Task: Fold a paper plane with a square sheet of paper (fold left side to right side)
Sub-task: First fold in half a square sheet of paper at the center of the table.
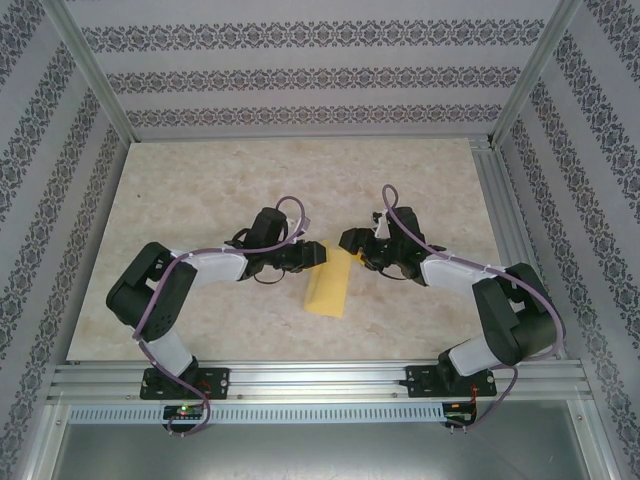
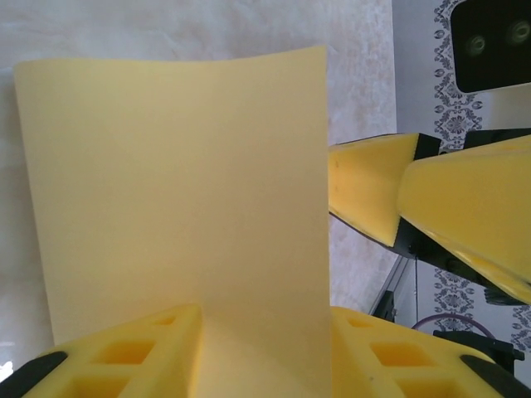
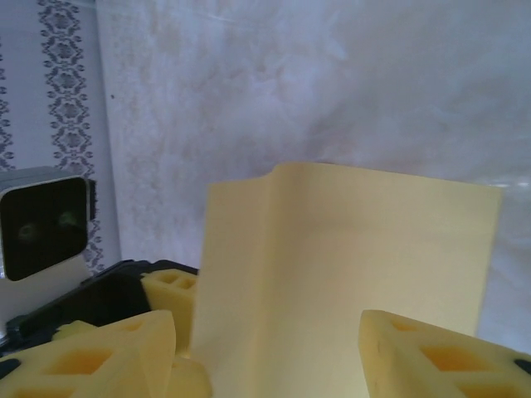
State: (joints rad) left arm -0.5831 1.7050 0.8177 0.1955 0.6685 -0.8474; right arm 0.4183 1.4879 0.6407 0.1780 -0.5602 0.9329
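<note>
While it rests on the table [image 1: 200, 190], the paper [image 1: 328, 285] bows.

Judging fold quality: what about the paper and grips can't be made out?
Top external: square sheet of paper too small to judge creases.
Left wrist: frame bottom cuts off its near edge at the left gripper.
Right wrist: likewise at the right gripper; contact unclear.

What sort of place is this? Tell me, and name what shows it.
Probably a purpose-built robot test cell: an aluminium frame surrounds a marble-look tabletop, with patterned panels as walls.
</note>
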